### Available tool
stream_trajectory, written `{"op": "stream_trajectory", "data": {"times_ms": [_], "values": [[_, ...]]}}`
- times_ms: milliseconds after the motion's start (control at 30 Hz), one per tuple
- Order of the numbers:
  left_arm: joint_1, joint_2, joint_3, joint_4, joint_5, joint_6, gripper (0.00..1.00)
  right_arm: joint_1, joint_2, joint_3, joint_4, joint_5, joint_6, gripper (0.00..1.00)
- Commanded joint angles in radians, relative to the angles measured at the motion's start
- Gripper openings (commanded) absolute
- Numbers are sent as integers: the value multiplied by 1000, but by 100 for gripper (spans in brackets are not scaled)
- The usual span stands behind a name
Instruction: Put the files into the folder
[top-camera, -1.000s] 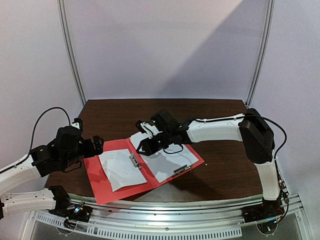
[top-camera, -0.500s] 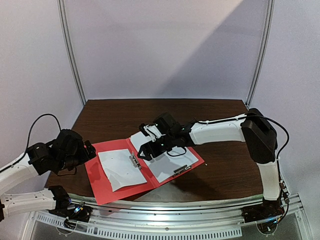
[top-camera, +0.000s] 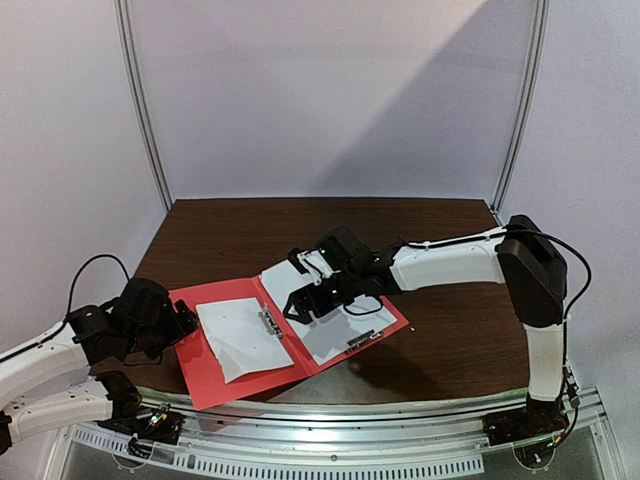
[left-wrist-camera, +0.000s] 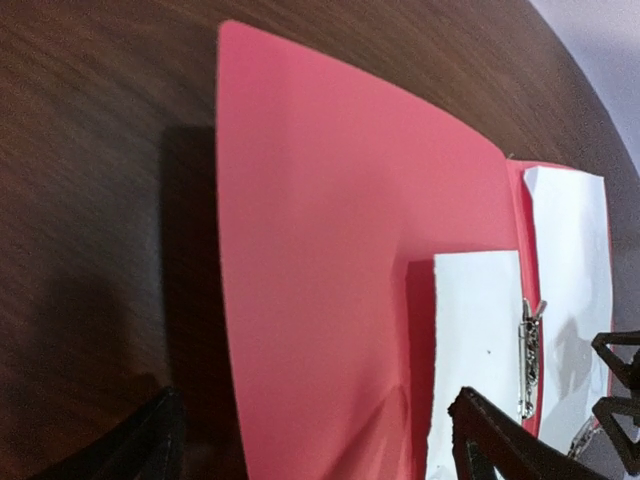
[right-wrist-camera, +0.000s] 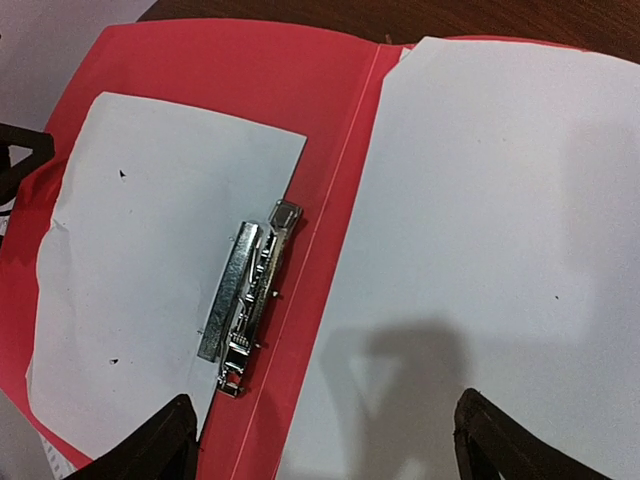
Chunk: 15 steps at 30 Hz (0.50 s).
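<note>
The red folder (top-camera: 203, 372) lies open on the table. A small white sheet (top-camera: 243, 338) lies on its left half under a metal clip (top-camera: 270, 322). A larger white sheet (top-camera: 335, 322) lies on its right half. My left gripper (top-camera: 184, 318) is open and empty at the folder's left edge. In the left wrist view its jaws (left-wrist-camera: 320, 455) stand wide over the red left cover (left-wrist-camera: 330, 250), which curves up slightly. My right gripper (top-camera: 301, 303) is open and empty just above the fold. Its jaws (right-wrist-camera: 330, 450) span the clip (right-wrist-camera: 245, 295) and the large sheet (right-wrist-camera: 500, 250).
A second metal clip (top-camera: 362, 340) sits at the near edge of the right half. The folder's near left corner overhangs the table's front edge. Brown tabletop (top-camera: 450, 330) extends to the right and behind. The right arm reaches across the middle.
My left arm has dropped and drawn back toward the near left, its gripper staying at the folder's left edge. My right gripper has shifted slightly right and nearer over the fold.
</note>
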Motion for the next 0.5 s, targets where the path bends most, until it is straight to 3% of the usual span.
{"op": "stream_trajectory", "data": {"times_ms": [0,333,467], "values": [[15,-48,0,153,33,11,90,-33,-85,-51,-4,31,16,88],[14,228,189,382,150,102,86,-90,-248,-148,-39,91,15,90],[-13,347,348,394,139,156,85,-106,-317,-191,-52,122,16,90]]}}
